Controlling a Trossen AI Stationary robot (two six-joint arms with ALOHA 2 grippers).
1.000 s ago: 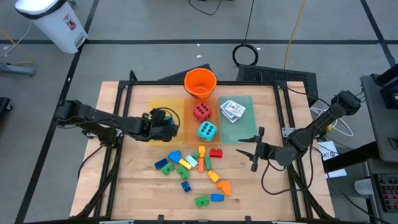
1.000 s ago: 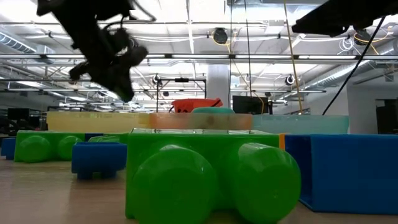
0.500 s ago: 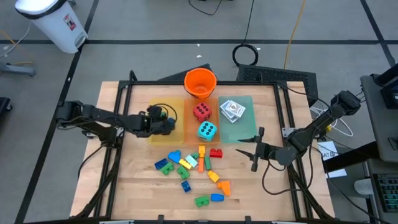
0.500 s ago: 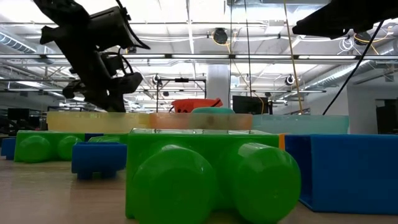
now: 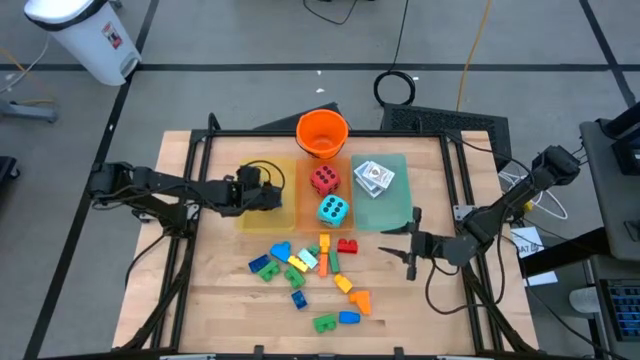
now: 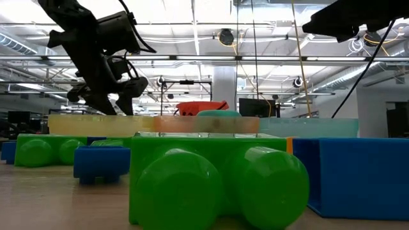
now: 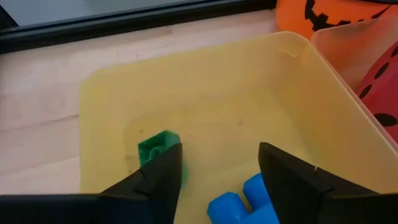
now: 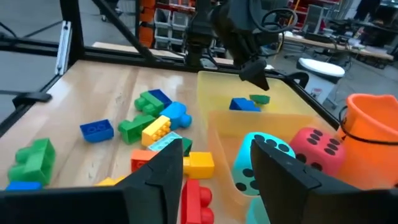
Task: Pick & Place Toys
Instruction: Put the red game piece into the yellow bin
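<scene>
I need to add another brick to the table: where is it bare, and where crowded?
Bare wood lies left of the brick pile, below the yellow tray, and around the right gripper. Crowded: the pile itself and the orange tray holding both dice.

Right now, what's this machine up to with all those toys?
It is sorting toys into trays. The left gripper hangs open over the yellow tray, where a blue brick and a green brick already lie. The red die and teal die sit in the orange tray. More bricks are scattered on the table. The right gripper waits open beside them, holding nothing.
</scene>
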